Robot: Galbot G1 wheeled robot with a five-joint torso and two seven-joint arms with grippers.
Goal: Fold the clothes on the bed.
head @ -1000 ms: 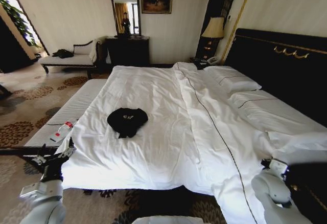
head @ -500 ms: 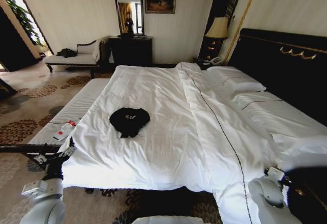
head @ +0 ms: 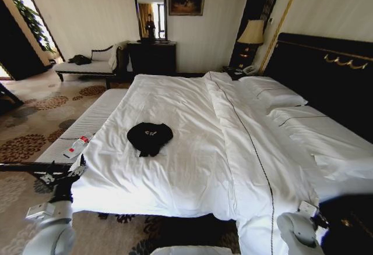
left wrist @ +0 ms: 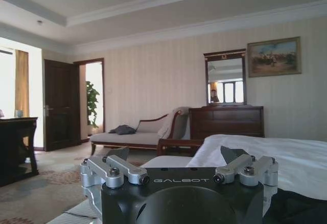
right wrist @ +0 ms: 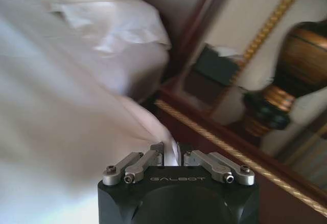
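The clothes are one black T-shirt (head: pixel 150 137), lying bunched with small white lettering on top, left of the middle of the bed (head: pixel 192 167). The bed has white sheets and a dark headboard (head: pixel 326 71) at the right. My left gripper (head: pixel 61 174) hangs low by the bed's near left corner, well short of the shirt. In the left wrist view this gripper (left wrist: pixel 175 155) is open with nothing between its fingers. Beside the bed's near right corner, my right gripper (head: pixel 310 211) sits low. In the right wrist view it (right wrist: pixel 171 152) is nearly shut, with an edge of the white bedding between its fingers.
A narrow striped bench (head: pixel 87 124) runs along the bed's left side with a small red-and-white item (head: pixel 76 146) on it. A cream chaise lounge (head: pixel 87 66), a dark dresser (head: pixel 152 57) with a mirror and a bedside lamp (head: pixel 252 32) stand at the back wall. Patterned carpet lies to the left.
The whole head view has shifted a little, so the camera moved. The T-shirt lies as before on the bed. My right arm sits lower in the picture.
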